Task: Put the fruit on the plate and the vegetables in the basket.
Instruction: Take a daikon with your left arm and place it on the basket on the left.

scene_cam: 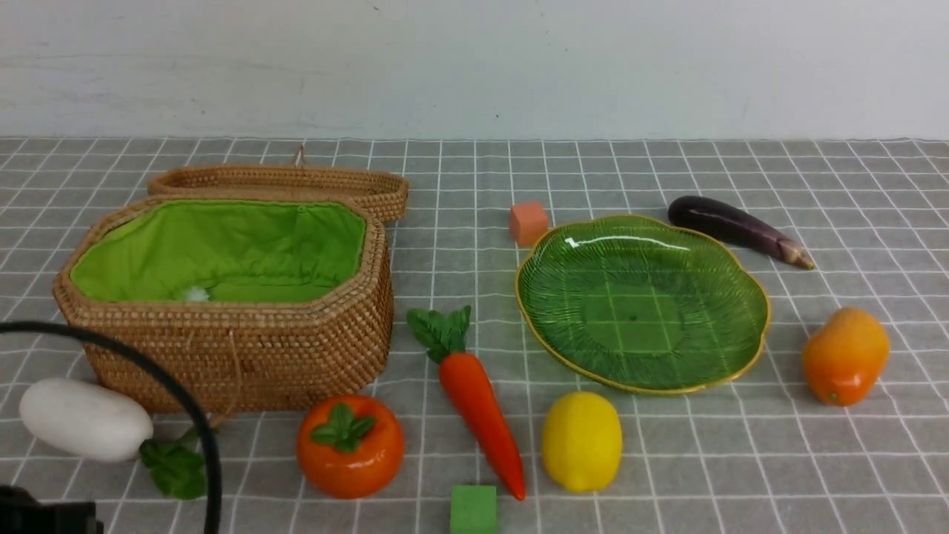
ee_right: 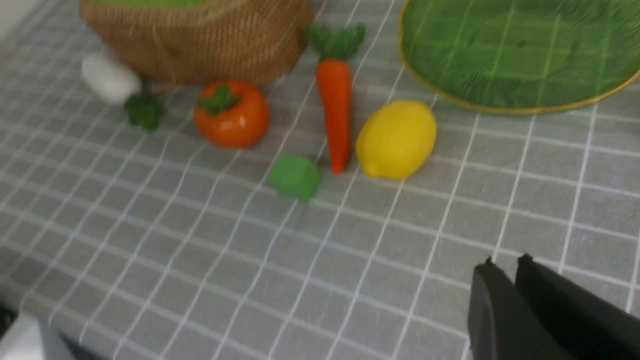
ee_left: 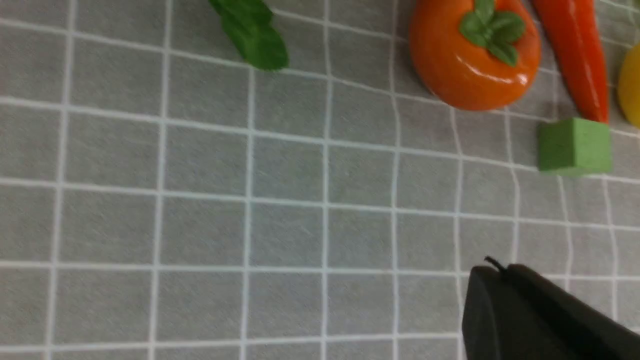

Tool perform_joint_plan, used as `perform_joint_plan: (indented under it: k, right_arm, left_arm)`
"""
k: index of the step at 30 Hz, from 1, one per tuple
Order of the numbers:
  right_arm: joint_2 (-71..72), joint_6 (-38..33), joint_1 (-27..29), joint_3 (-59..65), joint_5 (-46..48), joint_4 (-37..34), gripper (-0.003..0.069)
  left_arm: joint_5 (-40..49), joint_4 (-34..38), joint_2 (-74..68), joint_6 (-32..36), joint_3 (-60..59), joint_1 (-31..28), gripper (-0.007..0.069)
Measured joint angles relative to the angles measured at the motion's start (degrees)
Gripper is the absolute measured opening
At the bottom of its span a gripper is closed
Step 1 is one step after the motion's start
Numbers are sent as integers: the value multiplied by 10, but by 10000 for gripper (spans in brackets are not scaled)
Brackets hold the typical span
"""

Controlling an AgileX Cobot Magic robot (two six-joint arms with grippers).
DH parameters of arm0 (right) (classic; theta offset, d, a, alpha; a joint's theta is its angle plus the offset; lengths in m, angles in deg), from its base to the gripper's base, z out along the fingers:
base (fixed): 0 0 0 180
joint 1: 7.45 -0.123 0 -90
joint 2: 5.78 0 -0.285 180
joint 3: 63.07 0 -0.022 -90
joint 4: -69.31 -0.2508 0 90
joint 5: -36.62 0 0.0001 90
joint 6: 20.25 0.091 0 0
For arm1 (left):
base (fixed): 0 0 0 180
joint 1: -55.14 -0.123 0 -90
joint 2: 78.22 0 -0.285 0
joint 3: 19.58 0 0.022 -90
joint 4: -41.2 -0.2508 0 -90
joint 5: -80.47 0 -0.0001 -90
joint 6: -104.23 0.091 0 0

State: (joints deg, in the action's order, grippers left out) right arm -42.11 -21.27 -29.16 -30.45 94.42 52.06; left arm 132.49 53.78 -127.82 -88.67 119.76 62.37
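The open basket [scene_cam: 245, 348] stands at the left and the green plate [scene_cam: 641, 300] at the right, nothing on it. On the cloth lie the fruit: round orange one [scene_cam: 350, 445], lemon [scene_cam: 582, 441], mango [scene_cam: 845, 356]. The vegetables lie there too: radish [scene_cam: 85, 419] by the basket's front corner, carrot [scene_cam: 478, 400], eggplant [scene_cam: 734, 226] behind the plate. My left gripper [ee_left: 500, 267] is shut and empty over bare cloth, short of the orange fruit [ee_left: 475, 52]. My right gripper [ee_right: 505, 260] is all but shut, a thin slit at its tips, empty, short of the lemon [ee_right: 395, 140].
The basket's lid [scene_cam: 282, 182] lies behind it. A salmon cube [scene_cam: 528, 222] sits at the plate's far edge and a green cube [scene_cam: 473, 508] near the carrot's tip. A black cable [scene_cam: 170, 400] from my left arm arcs over the front left corner.
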Motion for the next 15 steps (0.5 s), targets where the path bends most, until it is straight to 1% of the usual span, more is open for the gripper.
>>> perform_joint_plan:
  k: [2, 3, 4, 6, 7, 8, 9, 10, 12, 13, 14, 15]
  right_arm:
    - [-32, -22, -8, -35, 34, -1, 66]
    - [-46, -39, -11, -52, 40, -2, 66]
    - [-48, -43, -11, -55, 41, -3, 66]
    - [-62, -93, -12, -78, 41, -19, 66]
    - [-62, -93, -12, -79, 41, -21, 66]
    - [-63, -130, -12, -87, 40, -40, 66]
    - [-63, -130, -12, -88, 40, -42, 66]
    - [-63, -155, -12, -91, 40, -57, 66]
    - [-63, -175, -12, -93, 40, -70, 66]
    - [-63, -183, -12, -93, 41, -77, 67]
    - [-63, -189, -12, -93, 44, -83, 69]
    - [-63, -191, -12, -93, 46, -86, 70]
  left_arm:
    - [-17, -26, -28, -6, 12, 0, -13]
    - [-26, -44, -46, -17, 19, 0, -13]
    - [-27, -47, -49, -19, 20, 0, -13]
    - [-37, -95, -86, -61, 35, 0, -13]
    - [-37, -95, -88, -64, 36, 0, -13]
    - [-39, -126, -106, -92, 44, -2, -13]
    - [-39, -134, -111, -100, 46, -4, -13]
    - [-40, -154, -127, -128, 57, -20, -13]
    - [-42, -158, -143, -144, 66, -54, -13]
    - [-45, -154, -151, -145, 71, -73, -13]
    - [-53, -134, -168, -137, 74, -111, -13]
    - [-59, -117, -178, -126, 75, -134, -13]
